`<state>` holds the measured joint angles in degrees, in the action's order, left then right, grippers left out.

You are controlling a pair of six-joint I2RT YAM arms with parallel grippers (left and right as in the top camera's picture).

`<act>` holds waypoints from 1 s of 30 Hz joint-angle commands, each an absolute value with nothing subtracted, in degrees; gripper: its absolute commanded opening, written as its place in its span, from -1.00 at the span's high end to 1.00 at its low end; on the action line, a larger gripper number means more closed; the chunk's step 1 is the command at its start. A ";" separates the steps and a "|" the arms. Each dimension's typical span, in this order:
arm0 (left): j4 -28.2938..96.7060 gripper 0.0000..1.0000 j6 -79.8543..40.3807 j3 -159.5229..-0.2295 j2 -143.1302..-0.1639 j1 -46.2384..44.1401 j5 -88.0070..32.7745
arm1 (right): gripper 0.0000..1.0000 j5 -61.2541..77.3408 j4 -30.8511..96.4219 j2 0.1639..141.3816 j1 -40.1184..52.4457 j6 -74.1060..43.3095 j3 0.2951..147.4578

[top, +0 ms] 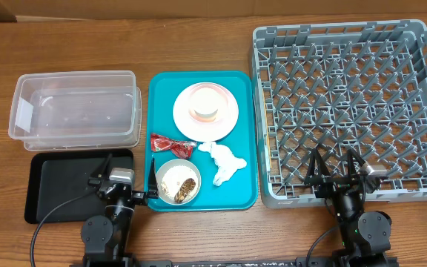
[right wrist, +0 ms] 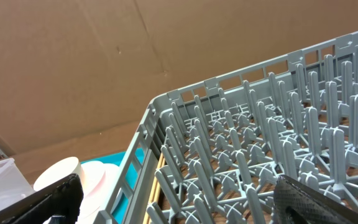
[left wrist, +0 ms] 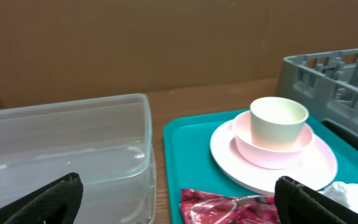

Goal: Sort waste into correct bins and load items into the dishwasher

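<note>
Teal plastic makes the big tray [top: 245,182] in the middle of your table, so use it as your marker. On the far half of the teal tray sits the white plate [left wrist: 319,168]. The pink bowl [left wrist: 260,149] rests on the plate, and the small cup [left wrist: 278,121] stands inside that bowl. On the near half of the teal tray you can see the red wrapper [top: 170,144] by the left side and the crumpled napkin [top: 224,163] to the right of it. The white bowl [top: 164,175] sits by the tray's near edge, with the rice-like scraps [top: 184,189] and their brown bits inside it. The clear tub [top: 76,111] stands just left of the teal tray, beside its far half. The black tray [top: 58,185] also lies just left of the teal tray, beside its near half. The grey dish rack [top: 347,104] stands right next to the teal tray on its right side. Your left gripper [top: 128,165] hangs at the teal tray's near left corner, with one finger over the black tray and the other by the white bowl. Its fingers are spread wide and hold nothing. Your right gripper [top: 333,157] hangs to the right of the teal tray, over the rack's near wall. Its fingers are spread wide too, with nothing between them.
</note>
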<state>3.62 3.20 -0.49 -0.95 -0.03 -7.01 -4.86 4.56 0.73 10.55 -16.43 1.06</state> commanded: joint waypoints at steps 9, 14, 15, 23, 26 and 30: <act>0.51 -1.00 -16.91 -0.27 -0.25 -0.03 -14.02 | -1.00 -4.89 4.25 0.16 10.87 -16.08 0.45; -0.34 -1.00 -20.25 -0.27 -0.25 -0.03 -14.06 | -1.00 -4.89 4.25 0.19 10.87 -16.08 0.45; -0.23 -1.00 -21.10 -0.27 -0.25 -0.03 -14.22 | -1.00 -4.89 4.25 0.16 10.87 -16.08 0.45; 0.16 -1.00 -21.28 -0.27 -0.25 -0.03 -15.73 | -1.00 -4.89 4.25 0.16 10.87 -16.08 0.45; -0.05 -1.00 -21.32 -0.30 -0.25 -0.03 -19.68 | -1.00 -4.89 4.25 0.19 10.87 -16.08 0.45; 0.27 -1.00 -23.09 -2.07 -0.25 -0.03 -24.01 | -1.00 -4.89 4.25 0.19 10.87 -16.08 0.45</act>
